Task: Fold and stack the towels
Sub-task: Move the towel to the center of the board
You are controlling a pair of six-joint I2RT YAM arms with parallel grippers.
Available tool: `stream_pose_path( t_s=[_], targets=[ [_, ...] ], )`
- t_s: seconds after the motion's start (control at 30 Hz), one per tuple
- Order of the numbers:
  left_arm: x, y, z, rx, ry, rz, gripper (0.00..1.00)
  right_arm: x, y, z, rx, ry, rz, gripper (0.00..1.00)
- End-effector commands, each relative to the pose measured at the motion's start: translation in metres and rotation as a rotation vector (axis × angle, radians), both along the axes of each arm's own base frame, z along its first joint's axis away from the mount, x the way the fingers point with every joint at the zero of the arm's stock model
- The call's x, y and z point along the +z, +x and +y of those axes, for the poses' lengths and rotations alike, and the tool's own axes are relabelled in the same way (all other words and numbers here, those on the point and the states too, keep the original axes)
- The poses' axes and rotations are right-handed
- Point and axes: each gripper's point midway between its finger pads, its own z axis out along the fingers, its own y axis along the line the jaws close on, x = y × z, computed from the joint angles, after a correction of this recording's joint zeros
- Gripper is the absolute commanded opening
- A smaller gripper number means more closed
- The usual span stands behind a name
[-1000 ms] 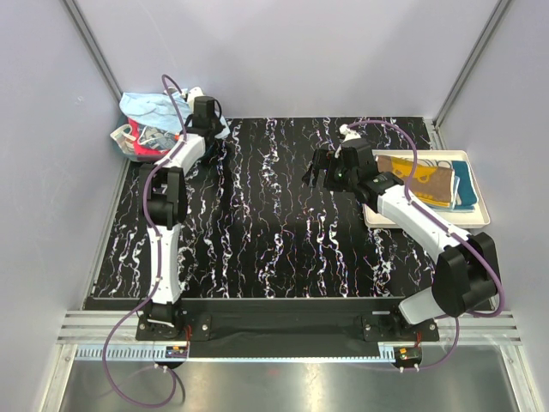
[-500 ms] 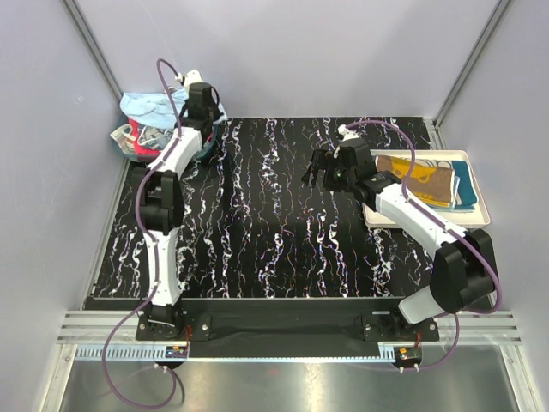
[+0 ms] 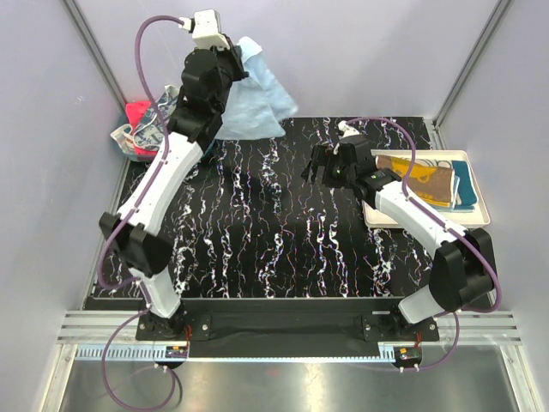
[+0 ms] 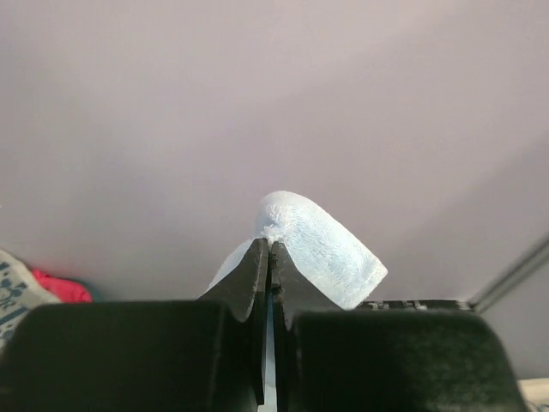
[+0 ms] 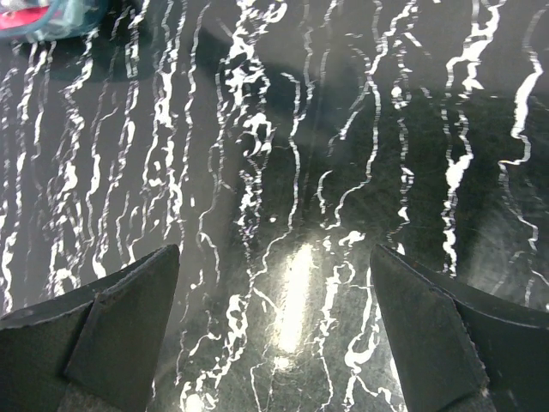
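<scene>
My left gripper (image 3: 234,67) is raised high above the back left of the table, shut on a light blue towel (image 3: 255,105) that hangs below it. In the left wrist view the jaws (image 4: 270,245) pinch a corner of the light blue towel (image 4: 324,251) against the grey wall. More towels, red-pink (image 3: 137,112) and printed white, lie in the teal bin (image 3: 129,146) at the back left. A mustard-brown towel (image 3: 420,176) and a teal one (image 3: 464,184) lie folded on the cream tray (image 3: 477,216). My right gripper (image 3: 319,170) hovers open over the bare table (image 5: 274,251).
The black marbled tabletop (image 3: 257,232) spreads between the arms. Grey walls close in the back and both sides. The bin's corner (image 5: 43,19) shows at the top left of the right wrist view.
The left gripper shut on the light blue towel in the bin, then rose and swung right, pulling it out. The right arm barely moved.
</scene>
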Motion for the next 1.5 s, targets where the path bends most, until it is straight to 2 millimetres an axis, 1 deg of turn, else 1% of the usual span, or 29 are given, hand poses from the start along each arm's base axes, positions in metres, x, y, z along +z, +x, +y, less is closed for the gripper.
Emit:
stream_pose_path(
  t_s=[0.0,0.03,0.07,0.1,0.13,0.17,0.2,0.23,0.27,0.3,0.33,0.37,0.4,0.43,0.47,0.5,0.53,0.57,0.6,0.63,0.67,0.7,0.73,0.77,0.9,0.93,1.07,1.2,1.47],
  targets=[
    [0.03,-0.043,-0.01,-0.036,-0.012,-0.076,0.0,0.033,0.009,-0.007,-0.039,-0.005,-0.083,1.0],
    [0.017,-0.05,-0.019,-0.064,-0.024,-0.052,0.0,0.032,0.011,-0.013,-0.074,-0.017,-0.083,1.0],
    [-0.015,-0.059,-0.027,-0.096,-0.028,-0.015,0.0,0.035,0.01,-0.016,-0.088,-0.017,-0.088,1.0],
    [-0.031,-0.072,-0.047,-0.144,-0.056,0.014,0.0,0.031,0.008,-0.02,-0.105,-0.027,-0.078,1.0],
    [-0.051,-0.079,-0.052,-0.145,-0.066,0.046,0.0,0.031,0.007,-0.027,-0.137,-0.043,-0.082,1.0],
    [-0.09,-0.091,-0.057,-0.159,-0.063,0.102,0.0,0.034,0.005,-0.032,-0.167,-0.037,-0.085,1.0],
    [-0.112,-0.106,-0.074,-0.199,-0.116,0.145,0.0,0.031,0.002,-0.038,-0.193,-0.05,-0.072,1.0],
    [-0.134,-0.114,-0.077,-0.195,-0.142,0.181,0.0,0.028,0.0,-0.044,-0.225,-0.057,-0.065,1.0],
    [-0.18,-0.131,-0.076,-0.19,-0.156,0.249,0.0,0.032,-0.004,-0.047,-0.237,-0.049,-0.072,1.0],
    [-0.202,-0.15,-0.089,-0.212,-0.236,0.298,0.0,0.022,-0.01,-0.05,-0.246,-0.054,-0.052,1.0],
    [-0.223,-0.161,-0.084,-0.172,-0.274,0.326,0.0,0.024,-0.015,-0.049,-0.244,-0.029,-0.051,1.0],
    [-0.267,-0.181,-0.083,-0.175,-0.305,0.39,0.0,0.02,-0.018,-0.049,-0.237,-0.025,-0.044,1.0],
    [-0.278,-0.206,-0.098,-0.237,-0.296,0.407,0.0,0.008,-0.025,-0.05,-0.233,-0.031,-0.019,1.0],
    [-0.291,-0.219,-0.1,-0.237,-0.273,0.424,0.0,0.002,-0.029,-0.05,-0.233,-0.025,-0.004,1.0],
    [-0.319,-0.237,-0.098,-0.241,-0.219,0.469,0.0,-0.001,-0.033,-0.051,-0.231,-0.023,0.003,1.0],
    [-0.324,-0.257,-0.109,-0.29,-0.217,0.484,0.0,-0.014,-0.039,-0.053,-0.229,-0.037,0.028,1.0],
    [-0.349,-0.276,-0.108,-0.33,-0.185,0.529,0.0,-0.02,-0.043,-0.054,-0.229,-0.035,0.041,1.0],
    [-0.352,-0.294,-0.119,-0.391,-0.201,0.544,0.0,-0.025,-0.045,-0.055,-0.227,-0.037,0.05,1.0],
    [-0.367,-0.316,-0.121,-0.422,-0.182,0.585,0.0,-0.034,-0.048,-0.056,-0.231,-0.04,0.064,1.0],
    [-0.364,-0.316,-0.12,-0.417,-0.189,0.576,0.0,-0.039,-0.05,-0.056,-0.234,-0.043,0.076,1.0],
    [-0.378,-0.333,-0.119,-0.431,-0.148,0.615,0.0,-0.044,-0.051,-0.056,-0.234,-0.046,0.086,1.0],
    [-0.383,-0.338,-0.115,-0.422,-0.128,0.63,0.0,-0.049,-0.052,-0.057,-0.237,-0.044,0.09,1.0],
    [-0.379,-0.339,-0.108,-0.393,-0.134,0.622,0.0,-0.054,-0.051,-0.059,-0.251,-0.052,0.1,1.0],
    [-0.389,-0.345,-0.099,-0.378,-0.107,0.647,0.0,-0.057,-0.05,-0.06,-0.259,-0.055,0.1,1.0],
    [-0.394,-0.35,-0.076,-0.328,-0.094,0.679,0.05,-0.065,-0.036,-0.052,-0.266,-0.048,0.102,1.0],
    [-0.394,-0.35,-0.072,-0.316,-0.073,0.682,0.08,-0.077,-0.034,-0.051,-0.258,-0.071,0.131,1.0],
    [-0.394,-0.347,-0.063,-0.266,-0.017,0.695,0.13,-0.095,-0.026,-0.047,-0.259,-0.087,0.154,0.96],
    [-0.405,-0.348,-0.06,-0.236,0.014,0.733,0.14,-0.118,-0.027,-0.036,-0.223,-0.067,0.211,0.73],
    [-0.416,-0.341,-0.05,-0.204,-0.016,0.792,0.11,-0.146,-0.022,-0.035,-0.227,-0.109,0.261,0.72]
  ],
)
